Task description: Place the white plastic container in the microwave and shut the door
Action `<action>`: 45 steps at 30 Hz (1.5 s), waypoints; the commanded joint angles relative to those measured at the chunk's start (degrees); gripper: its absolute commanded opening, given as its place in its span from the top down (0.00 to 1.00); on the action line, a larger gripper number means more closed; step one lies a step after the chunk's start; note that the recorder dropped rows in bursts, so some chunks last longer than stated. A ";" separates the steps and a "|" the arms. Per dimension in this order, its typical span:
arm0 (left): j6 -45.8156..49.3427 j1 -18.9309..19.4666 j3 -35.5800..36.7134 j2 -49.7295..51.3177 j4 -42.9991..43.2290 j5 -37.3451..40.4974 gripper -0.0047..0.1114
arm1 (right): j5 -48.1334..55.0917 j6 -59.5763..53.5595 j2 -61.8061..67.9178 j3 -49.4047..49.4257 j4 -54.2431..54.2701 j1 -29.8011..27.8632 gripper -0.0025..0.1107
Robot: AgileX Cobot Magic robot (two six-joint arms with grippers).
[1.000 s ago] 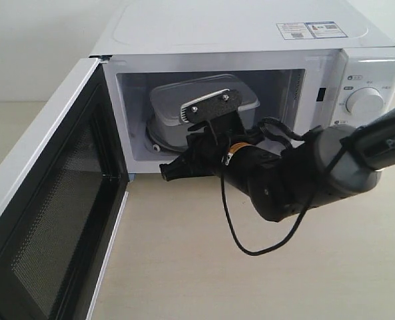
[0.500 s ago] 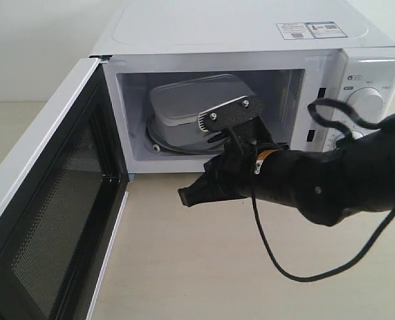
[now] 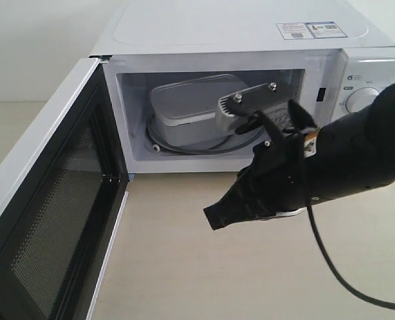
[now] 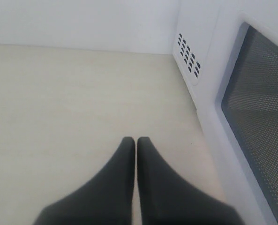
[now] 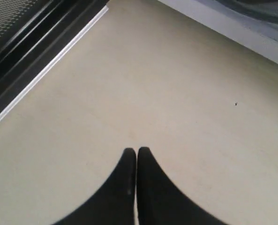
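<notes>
one step left: shutting the door (image 3: 57, 213), which stands wide open.
left gripper (image 4: 136, 143), fingers together, hangs near its outer face; the white plastic container (image 3: 187, 107) sits inside the microwave (image 3: 217, 27); right gripper (image 3: 215, 219), fingers together and empty, hovers out front. next, the door likely needs a push closed.

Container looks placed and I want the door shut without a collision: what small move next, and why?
Probably pull the right arm back, clear of the opening. The white plastic container sits inside the microwave, and the right jaws are shut and empty, yet that arm hangs across the path of the wide-open door. The left jaws sit shut beside the door.
</notes>
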 commanded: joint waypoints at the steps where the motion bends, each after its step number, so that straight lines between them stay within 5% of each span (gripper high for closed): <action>1: 0.13 0.09 0.22 -0.07 -0.17 -0.16 0.93 | 9.65 0.88 -11.55 -0.92 -0.70 0.09 0.98; 10: 0.13 0.09 0.22 -0.07 -0.17 -0.16 0.93 | 33.49 1.15 -20.51 -0.92 -0.70 0.09 0.98; 15: 0.13 0.09 0.22 -0.07 -0.17 -0.16 0.93 | 38.36 0.90 -20.86 -0.92 2.79 0.09 0.98; 45: 2.88 0.09 0.22 -0.07 5.91 -0.23 0.93 | 37.93 -3.86 -21.78 -0.67 5.42 0.09 0.98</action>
